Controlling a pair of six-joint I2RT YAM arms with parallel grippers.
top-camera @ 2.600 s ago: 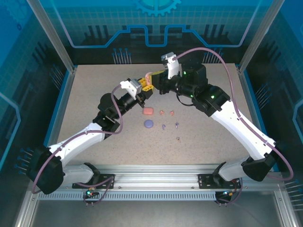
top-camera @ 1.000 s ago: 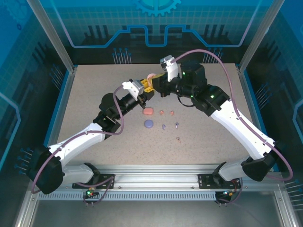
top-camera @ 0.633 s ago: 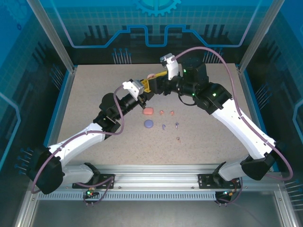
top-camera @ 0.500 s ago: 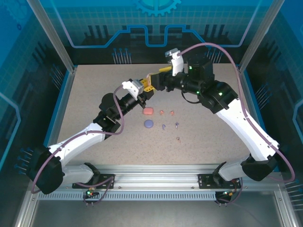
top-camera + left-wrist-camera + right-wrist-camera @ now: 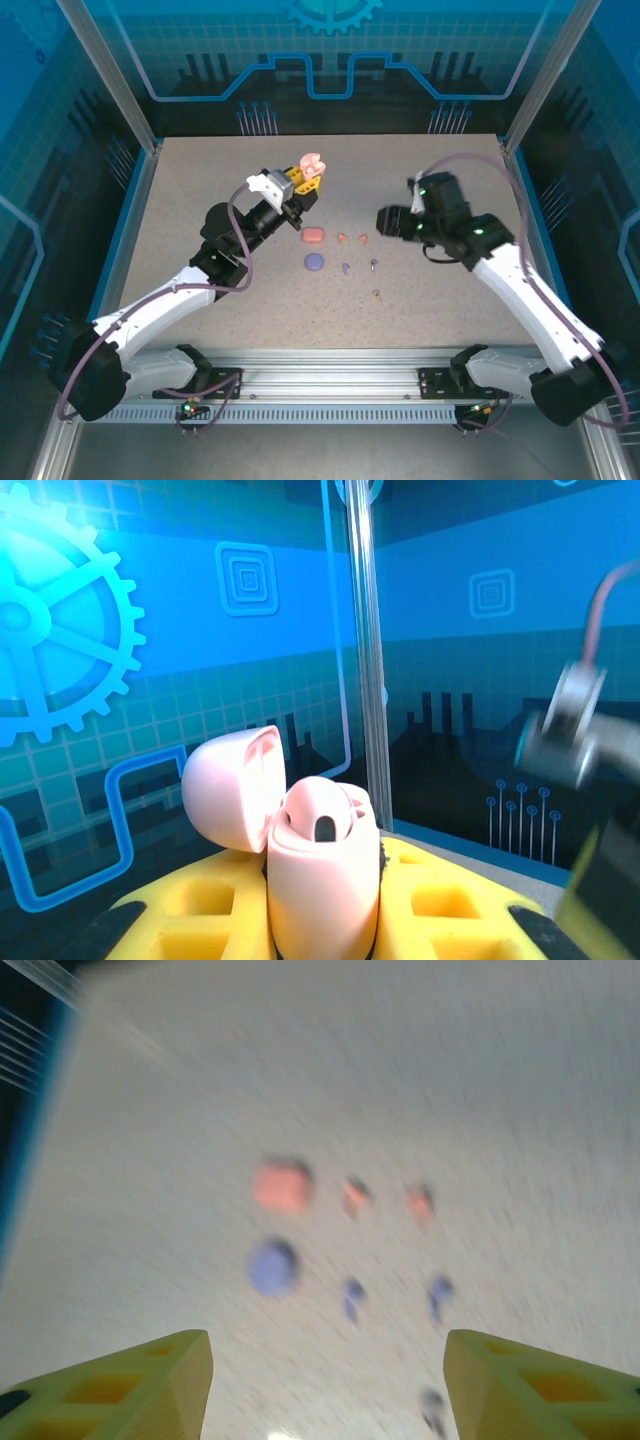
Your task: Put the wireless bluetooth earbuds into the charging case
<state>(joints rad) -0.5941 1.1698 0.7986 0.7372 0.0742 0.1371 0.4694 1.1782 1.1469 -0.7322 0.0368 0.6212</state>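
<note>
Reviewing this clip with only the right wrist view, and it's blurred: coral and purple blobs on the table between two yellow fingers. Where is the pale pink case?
Observer: The pale pink pebble-shaped charging case is off the table, clamped upright between the left arm's yellow fingers.
Operator: Is it closed?
Observer: No. The left wrist view shows its lid flipped open to the left.
Operator: Are my fingers anywhere near it?
Observer: From above, the right arm's fingers are spread open, well apart from the case and off to its right.
</note>
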